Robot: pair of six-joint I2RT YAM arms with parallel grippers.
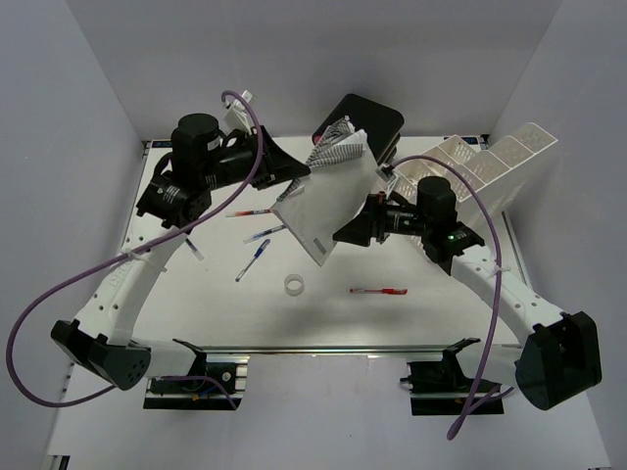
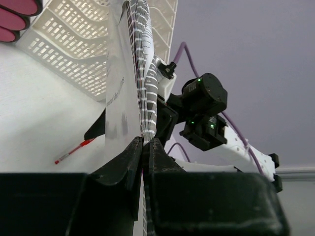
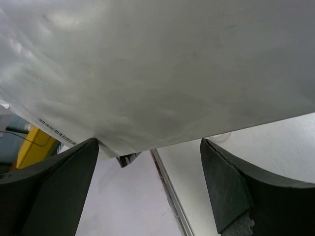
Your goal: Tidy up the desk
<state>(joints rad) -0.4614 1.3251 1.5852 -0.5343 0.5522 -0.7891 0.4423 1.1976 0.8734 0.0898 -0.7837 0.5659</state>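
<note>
The left pincer point(image 2: 145, 143) is clamped on a booklet point(image 2: 120, 93) held above the desk point(image 1: 392, 328), the right pincer point(image 3: 150, 142) gapes beside it, and beneath both 5 pens point(image 1: 378, 291) and 1 tape roll point(image 1: 293, 285) lie loose, so tidying seems barely begun.

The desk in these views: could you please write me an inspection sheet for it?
Surface: white desk, metal rail at the near edge.
Job's things: booklet held tilted above the desk.
Clutter: red pen, blue pen, tape roll, more pens.
Grippers: left gripper shut on the booklet; right gripper open at its edge.
Cables: purple cable looping from each arm.
Surroundings: white tray, black drawer unit, grey walls.
</note>
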